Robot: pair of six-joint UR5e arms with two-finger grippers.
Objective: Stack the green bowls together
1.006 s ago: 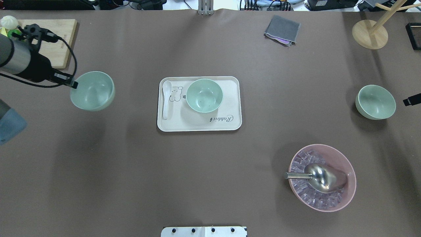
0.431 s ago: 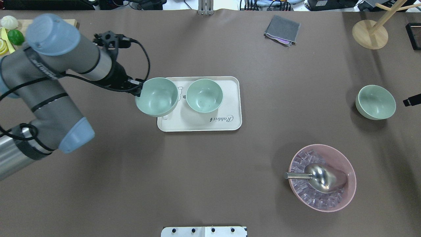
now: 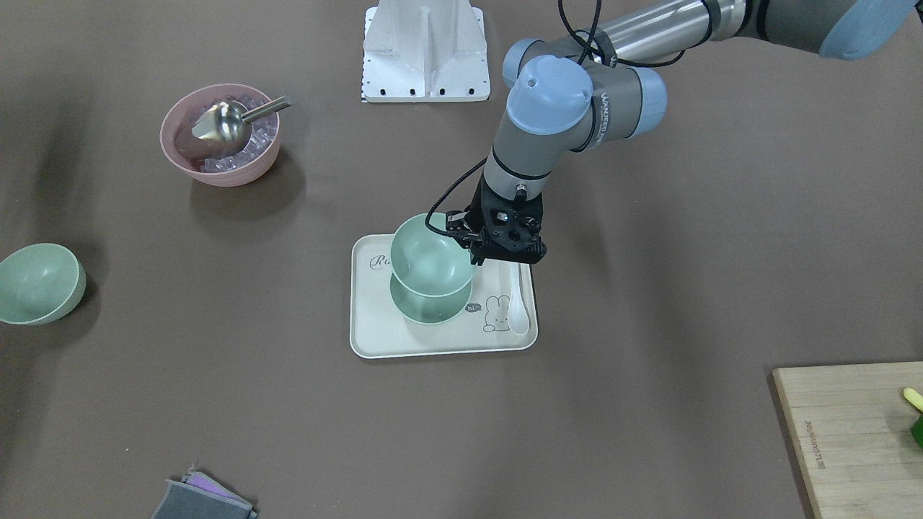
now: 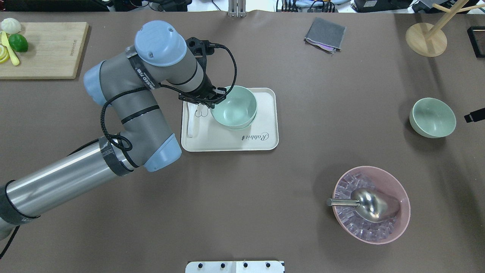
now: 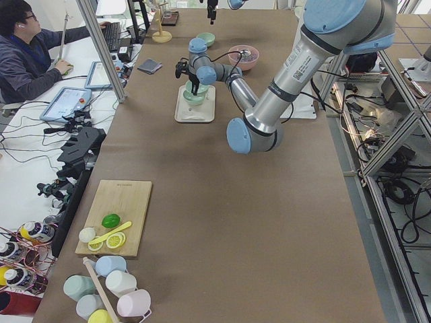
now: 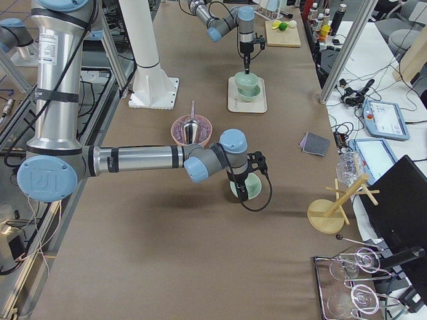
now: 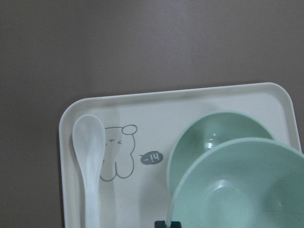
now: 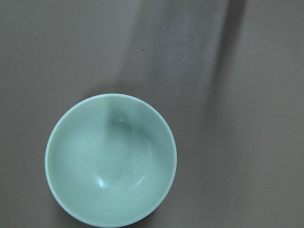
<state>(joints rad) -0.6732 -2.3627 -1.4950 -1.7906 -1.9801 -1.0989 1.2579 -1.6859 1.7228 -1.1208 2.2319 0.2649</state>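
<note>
My left gripper (image 4: 216,101) is shut on the rim of a pale green bowl (image 4: 235,107). It holds this bowl just above a second green bowl (image 3: 429,308) that stands on the white tray (image 4: 265,141). In the left wrist view the held bowl (image 7: 242,190) overlaps the tray bowl (image 7: 211,137). The third green bowl (image 4: 432,117) stands alone at the right and also shows in the right wrist view (image 8: 110,159). My right gripper (image 4: 473,115) hangs beside and above it; I cannot tell if it is open.
A white spoon (image 4: 190,125) lies on the tray's left side. A pink bowl (image 4: 394,227) with ice cubes and a metal scoop stands front right. A cutting board (image 4: 45,49) is at the back left, with a grey cloth (image 4: 325,34) and a wooden stand (image 4: 426,38) at the back.
My left arm has carried the green bowl from the table's left side rightward over the tray, to above the tray's bowl. The right gripper and third bowl have not moved.
</note>
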